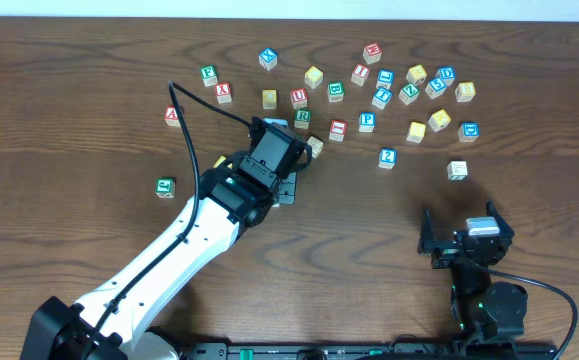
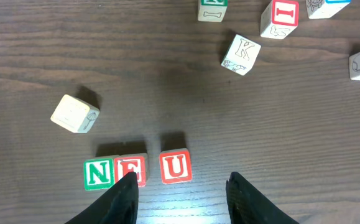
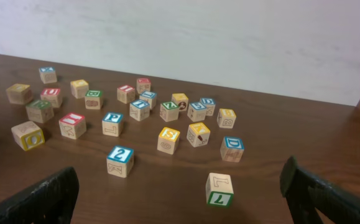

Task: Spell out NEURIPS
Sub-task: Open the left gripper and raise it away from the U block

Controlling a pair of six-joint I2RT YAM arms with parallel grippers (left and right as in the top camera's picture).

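Observation:
Three blocks stand in a row on the table in the left wrist view: green N [image 2: 98, 173], red E [image 2: 133, 169] touching it, and red U [image 2: 175, 166] a small gap to the right. My left gripper [image 2: 181, 184] is open and empty, its fingertips just in front of E and to the right of U. In the overhead view the left gripper [image 1: 281, 160] hides this row. A green R block [image 1: 302, 117] and a blue P block [image 1: 367, 121] lie among the loose blocks. My right gripper [image 1: 466, 240] is open, empty and raised at the front right.
Many loose letter blocks lie across the back of the table. A plain-faced block [image 2: 74, 113] and a K block [image 2: 240, 54] sit beyond the row. A lone green block [image 1: 165, 186] is at the left. A block with a green 7 [image 3: 219, 188] is nearest the right gripper [image 3: 180, 199].

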